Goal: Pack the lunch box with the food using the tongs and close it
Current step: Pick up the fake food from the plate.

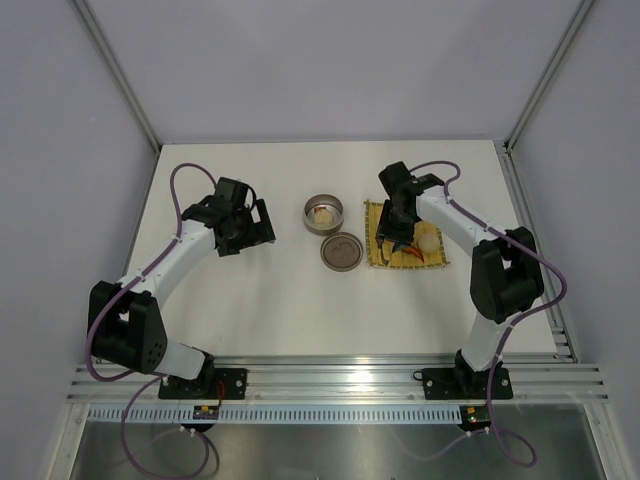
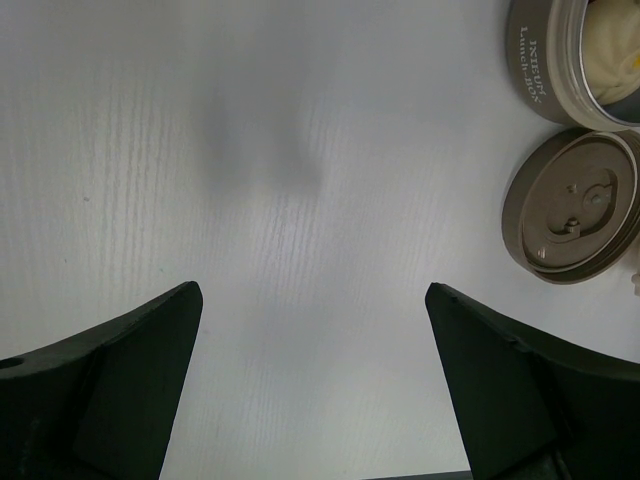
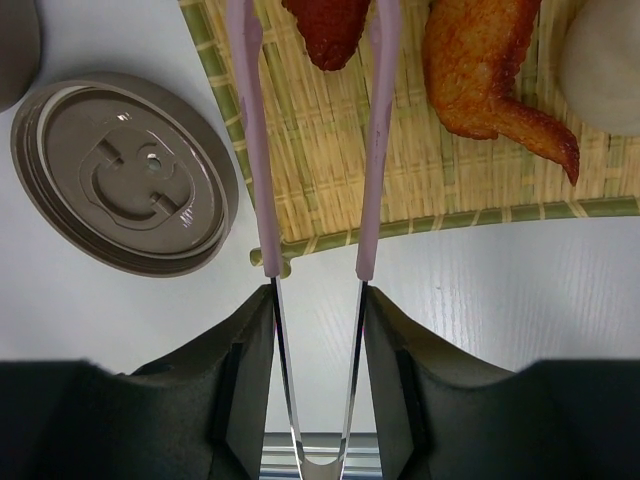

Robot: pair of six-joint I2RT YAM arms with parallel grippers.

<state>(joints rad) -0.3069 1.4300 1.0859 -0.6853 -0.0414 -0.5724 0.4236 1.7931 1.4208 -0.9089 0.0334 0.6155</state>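
Lunch box [image 2: 545, 70] w/ 1 ball [image 2: 615, 50] inside, 1 lid [image 2: 575, 205] beside, right gripper [image 3: 315, 320] holds tongs [image 3: 250, 150], left gripper [image 2: 312, 290] wide

Plain pale grey walls [image 1: 330, 60] close in a white table [image 1: 300, 300] on three sides. Aluminium posts [image 1: 115, 75] slant up from the table's back corners, towards 11 and 1 o'clock. A ribbed aluminium rail [image 1: 330, 378] runs along the table's near edge at 6 o'clock, with a slotted white strip [image 1: 330, 412] just below it and a dull metal sheet [image 1: 330, 450] beyond. Soft, even light casts only faint shadows.
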